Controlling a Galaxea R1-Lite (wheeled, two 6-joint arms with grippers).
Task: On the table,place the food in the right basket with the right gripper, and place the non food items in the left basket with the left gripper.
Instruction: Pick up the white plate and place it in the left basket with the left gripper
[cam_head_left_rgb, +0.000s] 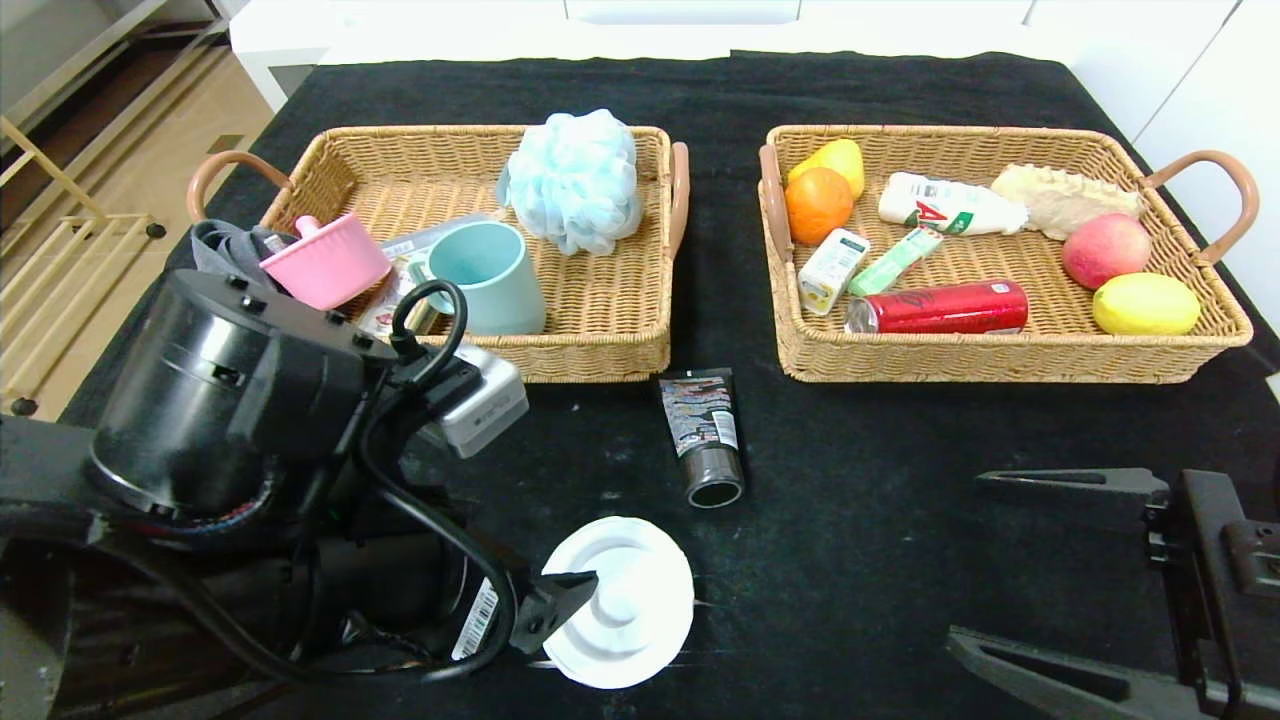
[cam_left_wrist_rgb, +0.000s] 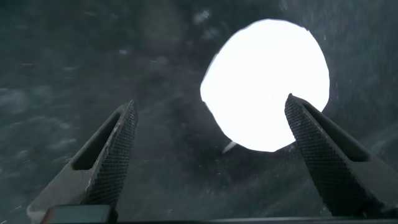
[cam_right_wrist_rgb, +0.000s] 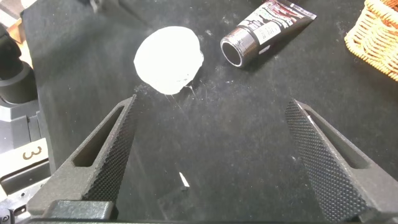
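On the black cloth bench (cam_head_left_rgb: 900, 480), the round white ridged bowl stands at about 6 o'clock. The black squeeze tube (cam_head_left_rgb: 703, 435) lies near it toward 12 o'clock, cap pointing to 6. The pink pot (cam_head_left_rgb: 325, 262) sits tilted in the left basket (cam_head_left_rgb: 600, 345) at 10 o'clock. In the right basket (cam_head_left_rgb: 1000, 360) at 2 o'clock, the red soda can (cam_head_left_rgb: 940, 307) lies on its side, with the small drink carton (cam_head_left_rgb: 832, 270) and green candy stick (cam_head_left_rgb: 895, 262) beside it.

Bright even overhead light, soft shadows beside the baskets (cam_head_left_rgb: 600, 350), white bowl (cam_left_wrist_rgb: 266, 84) blown out to glare, dark cloth (cam_left_wrist_rgb: 62, 74) blurred
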